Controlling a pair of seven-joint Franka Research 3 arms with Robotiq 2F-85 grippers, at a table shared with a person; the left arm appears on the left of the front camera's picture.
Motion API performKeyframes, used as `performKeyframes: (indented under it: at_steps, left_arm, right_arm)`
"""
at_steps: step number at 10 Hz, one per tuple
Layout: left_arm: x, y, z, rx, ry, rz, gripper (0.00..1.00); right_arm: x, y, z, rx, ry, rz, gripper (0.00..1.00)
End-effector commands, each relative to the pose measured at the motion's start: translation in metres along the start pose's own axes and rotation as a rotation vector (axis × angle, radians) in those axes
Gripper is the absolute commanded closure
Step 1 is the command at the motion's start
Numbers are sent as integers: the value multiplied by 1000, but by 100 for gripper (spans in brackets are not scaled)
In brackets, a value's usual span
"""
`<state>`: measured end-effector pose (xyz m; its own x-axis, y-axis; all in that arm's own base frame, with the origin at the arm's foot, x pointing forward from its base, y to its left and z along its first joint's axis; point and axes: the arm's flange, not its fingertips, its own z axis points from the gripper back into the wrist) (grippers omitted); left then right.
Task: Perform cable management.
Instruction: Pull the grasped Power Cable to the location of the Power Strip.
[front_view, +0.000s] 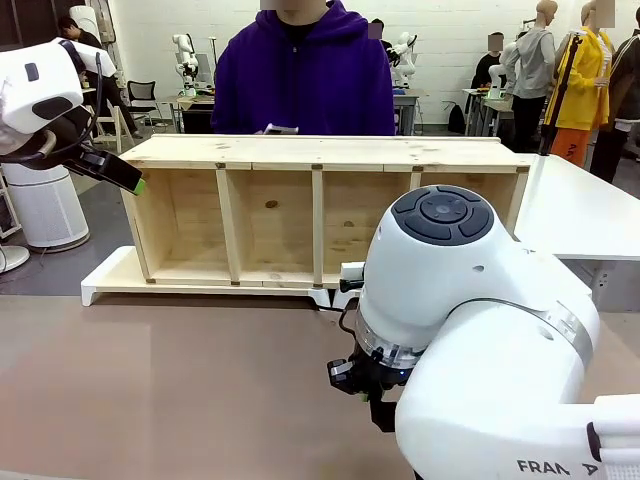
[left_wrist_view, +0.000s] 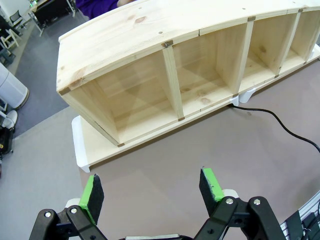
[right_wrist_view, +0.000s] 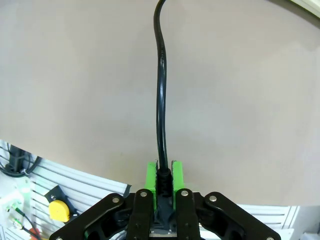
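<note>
In the right wrist view, the right end effector (right_wrist_view: 163, 175) is clenching the cable (right_wrist_view: 161, 100) between its green pads, gripping what looks like the ribbed collar near the cord's end. I cannot tell whether the plug sits behind the fingers. The cord is running straight away across the bare brown surface (right_wrist_view: 75, 75). I judge the step in hand to be gathering the cord by its end. The next move is calling for a slow pull that takes up slack without dragging whatever the far end joins. Past the surface's edge, a white slotted panel (right_wrist_view: 90, 185) is showing.

In the left wrist view, the left end effector (left_wrist_view: 150, 189) is hanging released, jaws wide, above the surface in front of the wooden shelf unit (left_wrist_view: 150, 35). The unit is lying on its side on a white base (left_wrist_view: 80, 145). The cable is emerging from under the shelf's front edge and curving off to the side.

In the front view, a person in a purple hoodie (front_view: 300, 70) is standing behind the shelf. A white air purifier (front_view: 45, 205) is standing on the floor of a busy workshop with more tables behind.
</note>
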<state>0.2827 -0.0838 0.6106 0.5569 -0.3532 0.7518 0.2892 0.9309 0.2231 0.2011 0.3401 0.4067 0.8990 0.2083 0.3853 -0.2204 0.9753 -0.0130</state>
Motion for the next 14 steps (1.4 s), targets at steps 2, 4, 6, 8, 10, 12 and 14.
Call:
performKeyframes:
  at_steps: [2, 4, 6, 8, 10, 12, 14]
  left_arm:
    - [2, 1, -2, 5, -13, -13, 0]
    - [2, 1, -2, 5, -13, -13, 0]
    - [2, 1, -2, 5, -13, -13, 0]
    - [2, 1, -2, 5, -13, -13, 0]
    - [2, 1, -2, 5, -13, -13, 0]
    - [2, 1, -2, 5, -13, -13, 0]
    - [2, 1, -2, 5, -13, -13, 0]
  right_arm:
    - [1, -1, -1, 9, 14, 7, 85]
    - [0, 0, 0, 0, 0, 0, 85]
    - [-13, -65, 15, -9, 11, -145, 85]
    - [-17, -112, 32, -20, -8, -266, 85]
    - [-16, -149, 42, -21, -13, -345, 85]
    - [-13, -182, 52, -33, -28, -429, 85]
    - [-8, -224, 63, -47, -52, -543, 85]
